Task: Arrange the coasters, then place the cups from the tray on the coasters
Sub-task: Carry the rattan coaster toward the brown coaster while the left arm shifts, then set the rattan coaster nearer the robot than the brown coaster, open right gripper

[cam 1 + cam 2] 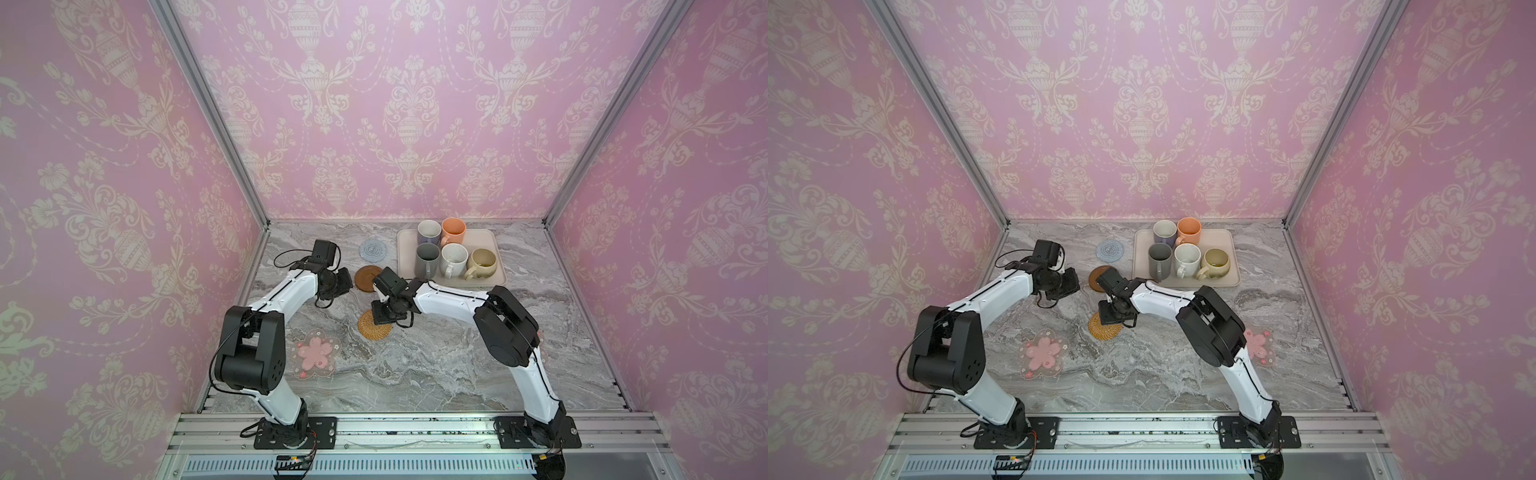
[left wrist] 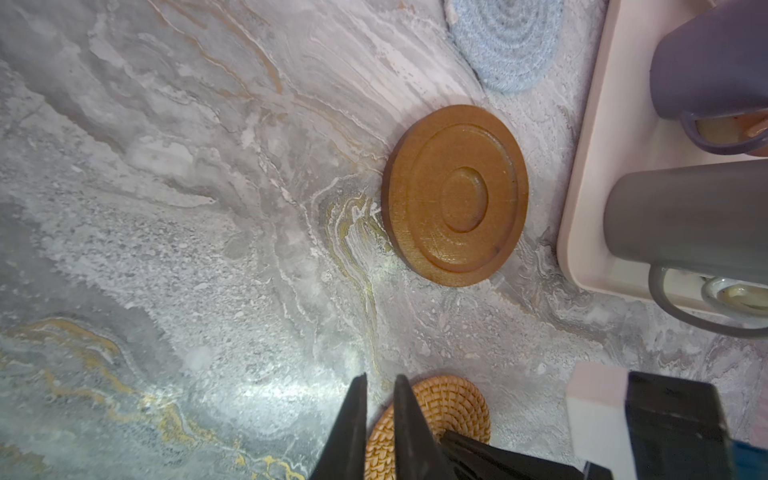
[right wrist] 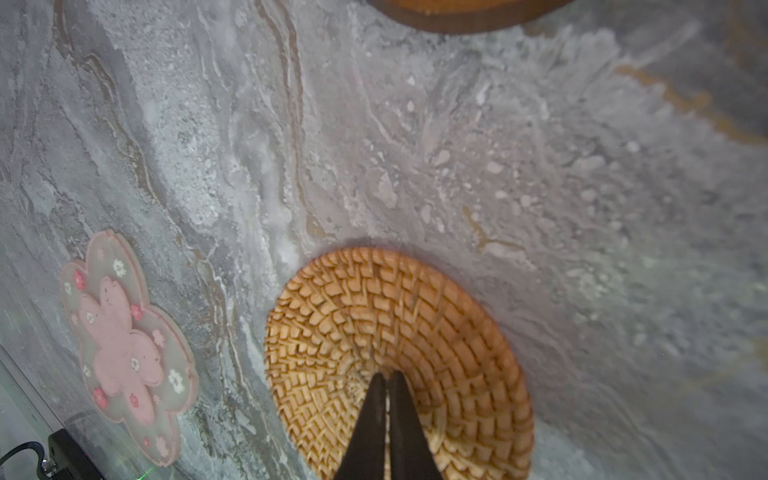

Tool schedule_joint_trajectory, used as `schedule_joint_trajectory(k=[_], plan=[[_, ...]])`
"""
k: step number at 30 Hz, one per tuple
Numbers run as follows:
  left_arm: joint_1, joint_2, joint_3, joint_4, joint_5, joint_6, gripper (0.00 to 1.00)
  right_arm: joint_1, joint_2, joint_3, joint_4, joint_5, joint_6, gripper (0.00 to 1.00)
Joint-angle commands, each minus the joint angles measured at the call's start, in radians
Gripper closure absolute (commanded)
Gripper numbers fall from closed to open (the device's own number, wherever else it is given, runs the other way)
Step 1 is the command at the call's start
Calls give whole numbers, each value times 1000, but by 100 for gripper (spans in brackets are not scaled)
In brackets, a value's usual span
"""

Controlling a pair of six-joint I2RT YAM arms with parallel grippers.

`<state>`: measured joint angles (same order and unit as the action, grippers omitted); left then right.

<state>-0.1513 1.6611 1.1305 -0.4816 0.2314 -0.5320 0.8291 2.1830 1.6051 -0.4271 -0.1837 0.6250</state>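
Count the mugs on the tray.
5, all on the tray: lavender mug and peach mug in the far row; dark grey mug, speckled white mug, beige-yellow mug nearer. None seems hidden.

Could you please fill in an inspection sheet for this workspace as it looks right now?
Surface: grey marbled tabletop, no spill seen.
Job's things: lavender cup, peach cup, dark grey cup, speckled white cup and beige-yellow cup upright on the tray; blue woven coaster, brown disc coaster, rattan coaster, flower coaster and second flower coaster, partly behind the right arm, lying on the tabletop.
Clutter: nothing seen.
Grippers: left gripper narrowly open, empty; right gripper shut, tips at the rattan coaster's centre.
Cables: black cable loop at the left wrist, off the coasters.
Surroundings: pink patterned walls; aluminium frame rail in front.
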Motion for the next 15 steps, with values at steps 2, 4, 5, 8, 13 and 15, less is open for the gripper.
schedule_joint_trajectory(k=[2,4,5,8,13,15], plan=[[12,33,45,5,26,30,83,-20,41,43,-35,11,-9,93],[12,50,56,5,29,30,83,-29,44,54,-26,4,-2,93],[12,57,61,6,29,30,83,-34,45,56,-20,4,1,93],[12,78,75,12,37,28,84,-46,51,65,-1,3,10,93],[12,102,91,23,45,20,84,-54,67,97,-1,-26,20,93],[11,109,101,23,46,22,84,-53,61,87,4,-40,25,92]])
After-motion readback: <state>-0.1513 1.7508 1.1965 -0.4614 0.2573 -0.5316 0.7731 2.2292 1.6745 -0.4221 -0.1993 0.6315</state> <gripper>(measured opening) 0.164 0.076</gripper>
